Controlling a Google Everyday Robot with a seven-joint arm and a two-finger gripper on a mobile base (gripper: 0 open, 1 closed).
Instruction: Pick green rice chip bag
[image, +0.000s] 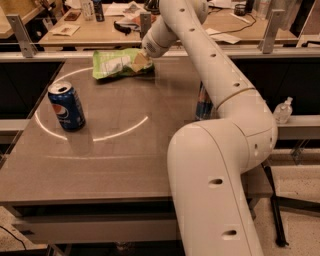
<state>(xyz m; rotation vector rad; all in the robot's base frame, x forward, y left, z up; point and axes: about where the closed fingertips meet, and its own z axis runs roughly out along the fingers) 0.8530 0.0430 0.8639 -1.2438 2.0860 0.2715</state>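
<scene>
– Green rice chip bag, location?
– Far part of the table, lying flat, long side running across the view. Light green, crumpled, white patches. It sits on the far arc of a bright ring of light on the tabletop.
– Gripper?
– Gripper is at the right end of the green rice chip bag, down at bag level, overlapping it in the view. The white arm reaches from the near right across the table to that spot.
– Open or closed? Holding the bag?
– Cannot tell. That end is covered by the wrist, so a hold is not confirmed. Bag looks to be resting on the table.
– Other items?
– Blue Pepsi can, upright, on the left of the view at the ring's left side, well apart from the bag. Slim can, upright, mostly hidden behind the arm, right of centre. Small clear bottle on the ledge past the table's right edge. Wooden desk with clutter behind the table.
</scene>
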